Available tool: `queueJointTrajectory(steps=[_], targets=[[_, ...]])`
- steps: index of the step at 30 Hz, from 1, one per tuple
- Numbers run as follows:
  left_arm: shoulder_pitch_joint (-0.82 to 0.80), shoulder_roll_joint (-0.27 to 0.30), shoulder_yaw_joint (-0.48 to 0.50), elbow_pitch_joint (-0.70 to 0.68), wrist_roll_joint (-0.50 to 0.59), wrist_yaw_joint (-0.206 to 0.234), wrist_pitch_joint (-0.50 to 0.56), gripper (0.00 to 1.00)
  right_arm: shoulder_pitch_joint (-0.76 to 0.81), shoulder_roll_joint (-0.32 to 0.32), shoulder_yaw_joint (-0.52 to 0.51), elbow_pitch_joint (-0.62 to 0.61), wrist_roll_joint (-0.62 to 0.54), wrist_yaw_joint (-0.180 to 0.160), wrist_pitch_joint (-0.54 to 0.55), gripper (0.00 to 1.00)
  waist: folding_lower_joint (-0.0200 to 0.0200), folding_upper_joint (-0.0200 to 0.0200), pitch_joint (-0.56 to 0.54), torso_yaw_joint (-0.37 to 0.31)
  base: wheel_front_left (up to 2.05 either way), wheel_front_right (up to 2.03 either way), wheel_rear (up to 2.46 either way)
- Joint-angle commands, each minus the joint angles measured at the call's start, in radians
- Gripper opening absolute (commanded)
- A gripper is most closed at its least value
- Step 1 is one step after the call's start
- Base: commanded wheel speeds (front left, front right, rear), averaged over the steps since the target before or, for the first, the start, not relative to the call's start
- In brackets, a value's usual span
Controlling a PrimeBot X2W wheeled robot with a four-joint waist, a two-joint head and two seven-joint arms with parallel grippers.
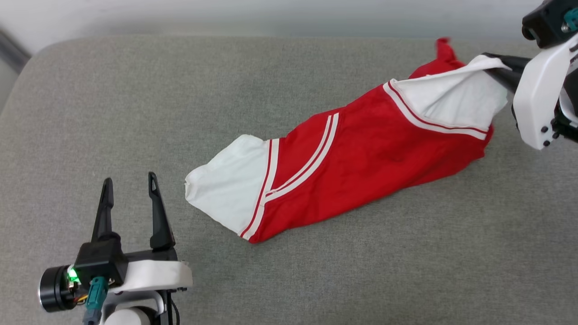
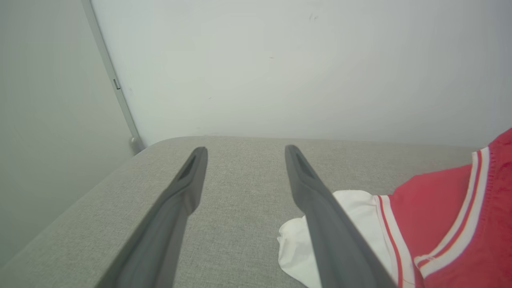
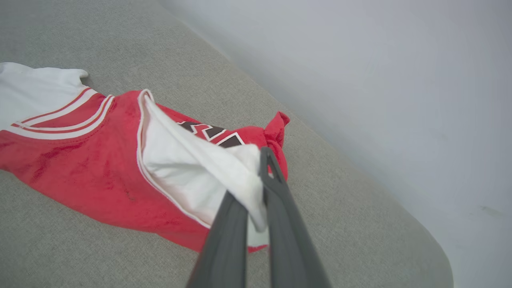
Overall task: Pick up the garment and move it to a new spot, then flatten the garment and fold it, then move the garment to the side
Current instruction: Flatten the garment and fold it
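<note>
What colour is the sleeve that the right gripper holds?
The sleeve is white, with white-and-red stripes at its seam; the head view shows it best.

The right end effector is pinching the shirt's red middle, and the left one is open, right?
No. The right end effector is pinching the shirt's white sleeve, not its red middle; the right wrist view shows it. The left end effector is open.

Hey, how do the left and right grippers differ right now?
The left gripper is open with nothing between its fingers; the right gripper is shut on the white sleeve of the garment. The left gripper sits beside the other sleeve, not gripping it; the right gripper holds its sleeve up off the grey cushion. Both have two long dark fingers.
</note>
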Motion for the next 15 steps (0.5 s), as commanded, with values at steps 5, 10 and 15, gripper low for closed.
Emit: queueJointTrajectory(steps=[5, 10, 15], targets=[[0.042, -0.015, 0.019, 0.003, 0.011, -0.011, -0.003, 1.0, 0.058, -0.064, 0.08, -0.073, 0.009, -0.001, -0.046, 0.0, 0.0, 0.0, -0.048, -0.017, 0.0, 0.0, 0.0], [0.085, -0.028, 0.037, 0.0, 0.015, -0.012, -0.003, 1.0, 0.209, -0.159, 0.136, -0.156, 0.035, -0.001, -0.097, 0.0, 0.0, 0.0, -0.087, -0.034, 0.0, 0.0, 0.0], [0.122, -0.034, 0.054, -0.004, 0.019, -0.022, -0.003, 1.0, 0.413, -0.211, 0.143, -0.166, 0.08, -0.001, -0.162, 0.0, 0.0, 0.0, -0.112, -0.054, 0.0, 0.0, 0.0]])
